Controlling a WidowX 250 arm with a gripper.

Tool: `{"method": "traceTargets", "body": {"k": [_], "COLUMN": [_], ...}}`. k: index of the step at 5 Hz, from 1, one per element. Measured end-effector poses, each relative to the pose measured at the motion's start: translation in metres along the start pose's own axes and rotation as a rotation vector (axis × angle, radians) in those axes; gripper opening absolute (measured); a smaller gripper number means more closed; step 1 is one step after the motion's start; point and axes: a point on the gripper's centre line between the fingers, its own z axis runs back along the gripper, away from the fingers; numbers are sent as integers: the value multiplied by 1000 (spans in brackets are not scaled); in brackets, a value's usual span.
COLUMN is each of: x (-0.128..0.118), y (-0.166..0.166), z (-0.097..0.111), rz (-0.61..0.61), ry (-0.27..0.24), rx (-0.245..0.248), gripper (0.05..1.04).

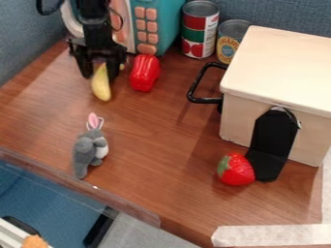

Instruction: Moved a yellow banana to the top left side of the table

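Near eleven o'clock on the wooden table (155, 121), as it looks from where I'm standing, the yellow banana (101, 88) lies right under the black gripper (100, 75). The two fingers hang well parted, a fair gap between them, one at the nine o'clock side and one at the three. Most of the fruit pokes out toward six o'clock from the fingertips. Its long axis runs from about half past five up toward half past eleven, so it leans a little, and the upper end seems to pass up between the fingers. That slant is what I'd watch. The banana is already in the table's upper left, so I'd judge the job all but done, with a lift toward twelve o'clock as the likely next step. Going straight up ought to clear it; a drift toward three could drag the upper end along or knock the red pepper (144, 72), which sits just beside the gripper on that side.
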Motion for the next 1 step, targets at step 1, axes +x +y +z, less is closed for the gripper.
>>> {"method": "traceTargets", "body": {"k": [1], "x": [3], "y": [-4], "z": [36], "rz": [0], "ry": [-79], "rx": [-30], "gripper": [1011]}}
